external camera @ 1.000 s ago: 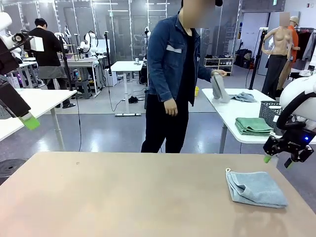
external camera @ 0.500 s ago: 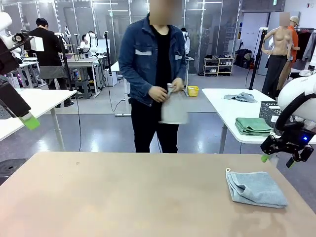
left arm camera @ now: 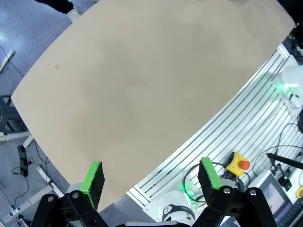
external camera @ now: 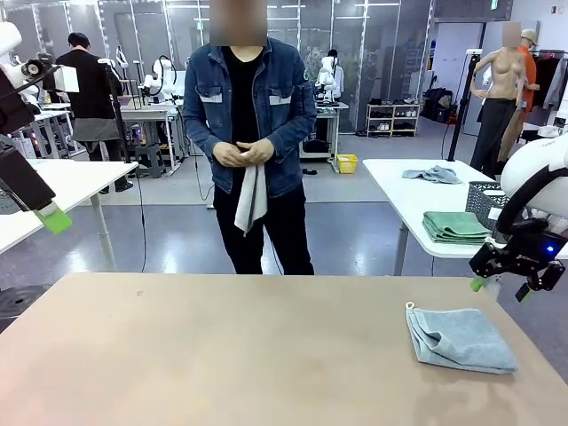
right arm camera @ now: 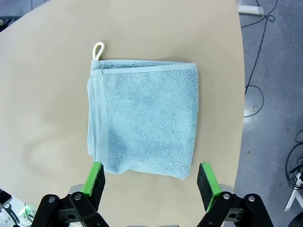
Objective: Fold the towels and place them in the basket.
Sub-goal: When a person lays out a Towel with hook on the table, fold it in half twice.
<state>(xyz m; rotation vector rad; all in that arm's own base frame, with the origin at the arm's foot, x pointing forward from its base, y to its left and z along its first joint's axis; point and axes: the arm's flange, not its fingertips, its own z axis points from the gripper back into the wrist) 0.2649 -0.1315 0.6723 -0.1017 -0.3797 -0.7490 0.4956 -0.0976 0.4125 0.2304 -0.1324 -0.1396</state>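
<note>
- My right gripper [right arm camera: 150, 172] hangs directly over the folded blue-grey towel [right arm camera: 144, 123]. Its jaws are spread wide with nothing between them, and the towel lies flat on the table [external camera: 222, 355] below, untouched.
- In the right wrist view the towel's near edge sits between the 2 green pads [right arm camera: 96, 176]. Its cord loop [right arm camera: 98, 49] is at the far corner, out beyond the left pad.
- My left gripper [left arm camera: 150, 170] is up high at my left, off the table's edge. Its jaws are fully apart and empty, with bare tabletop out past the fingers.
- Neither gripper has shifted from 1 second ago, and the blue-grey towel lies exactly as it did.
- The change is the person. 1 second ago they stood turned toward the side table [external camera: 399, 191], lifting a pale towel [external camera: 251, 197] off it. Half a second ago they were walking back with it.
- Now the person faces my table from the far side, well beyond both grippers. The person's hands [external camera: 244, 153] are together at the waist, holding the pale towel by its top so it hangs straight down.
- The basket [external camera: 485, 202] stands on the side table behind my right gripper, just beside the stack of green cloths [external camera: 454, 225]. 1 more grey cloth [external camera: 431, 174] lies farther back on that table.
</note>
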